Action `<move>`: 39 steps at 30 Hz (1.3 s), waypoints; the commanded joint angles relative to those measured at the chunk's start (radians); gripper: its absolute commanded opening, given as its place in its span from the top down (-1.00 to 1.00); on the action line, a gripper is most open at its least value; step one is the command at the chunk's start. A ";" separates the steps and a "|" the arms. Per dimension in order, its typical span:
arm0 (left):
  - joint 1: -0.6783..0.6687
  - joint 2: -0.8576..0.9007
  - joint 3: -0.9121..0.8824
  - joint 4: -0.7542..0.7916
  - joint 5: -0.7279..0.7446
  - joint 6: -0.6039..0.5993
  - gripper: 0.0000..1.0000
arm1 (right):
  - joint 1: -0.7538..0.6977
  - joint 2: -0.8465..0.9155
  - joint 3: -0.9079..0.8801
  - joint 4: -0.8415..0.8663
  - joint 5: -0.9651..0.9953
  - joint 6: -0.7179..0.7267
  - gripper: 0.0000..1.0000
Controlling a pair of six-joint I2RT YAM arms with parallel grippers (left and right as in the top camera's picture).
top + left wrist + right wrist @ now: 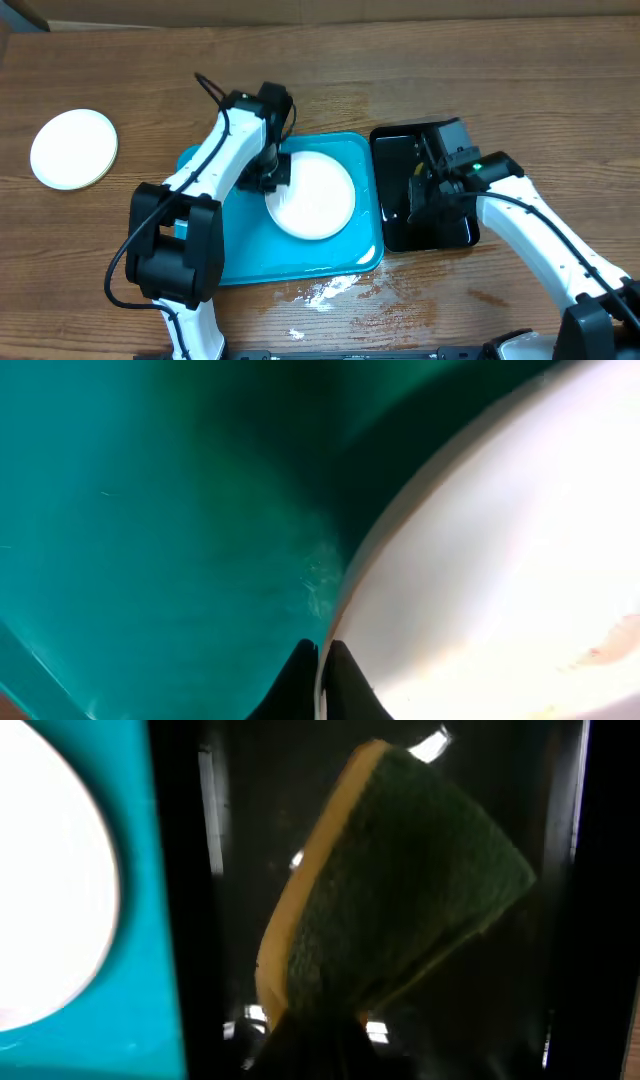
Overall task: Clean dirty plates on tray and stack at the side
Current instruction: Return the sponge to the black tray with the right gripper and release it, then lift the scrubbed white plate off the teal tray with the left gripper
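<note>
Bench: wood-grain bench [520,80] is carrying the turquoise tray [300,258] and, beside it, a glossy black tray [392,205].
Left jaws: the left gripper [322,678] is pinching the rim of the white plate [500,560], jaws almost together with the thin edge clamped between them.
Plate's place: the white plate is held up just over the tray, spreading away ahead of the left jaws and to one side of them. The tray floor is showing bare on the other side.
Dirt: a faint brown smear [610,652] is sitting on the plate face, well in from the pinched edge.
Right jaws: the right gripper [312,1042] is gripping a yellow-and-green sponge [400,890] by its near end, poised over the black tray.
Second plate: another pale plate [73,148] is resting on the bench, well apart from both jaws.
Handling: the plate is looking stiff, smooth and probably slick, likely breakable if dropped. The raised rim is the only purchase, so a one-sided pinch is risking tilt and slip. The sponge, by contrast, is looking soft and light.
</note>
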 commanded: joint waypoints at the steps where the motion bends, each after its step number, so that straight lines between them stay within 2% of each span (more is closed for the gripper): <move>1: 0.006 0.007 0.078 -0.018 -0.007 0.035 0.92 | -0.007 0.012 -0.051 0.042 0.061 0.028 0.93; 12: 0.006 0.007 0.196 -0.075 -0.009 0.035 0.92 | -0.007 0.024 -0.113 0.018 0.109 0.186 0.92; 16: 0.006 0.007 0.278 -0.106 -0.008 0.031 0.92 | -0.007 0.024 -0.123 0.011 0.109 0.184 0.76; 17: 0.004 0.007 0.294 -0.106 -0.008 0.031 0.92 | -0.007 0.024 -0.123 0.008 0.108 0.179 0.70; 18: 0.003 0.007 0.311 -0.108 -0.008 0.031 0.92 | -0.007 0.024 -0.122 0.005 0.100 0.177 0.53; 19: 0.003 0.007 0.328 -0.113 -0.008 0.031 0.92 | -0.008 0.024 -0.122 0.003 0.074 0.177 0.06; 20: 0.003 0.007 0.352 -0.122 -0.011 0.031 0.92 | -0.014 0.024 -0.120 0.003 0.030 0.175 -0.19; 23: 0.003 0.007 0.422 -0.142 -0.012 0.031 0.92 | -0.047 0.024 -0.094 -0.016 -0.114 0.122 -0.37; 32: -0.086 0.007 0.524 -0.089 -0.027 0.023 0.92 | -0.237 0.007 0.101 -0.176 -0.269 -0.018 -0.43; 39: -0.241 0.007 0.523 0.028 -0.197 0.018 0.92 | -0.324 0.007 0.205 -0.243 -0.293 -0.029 -0.46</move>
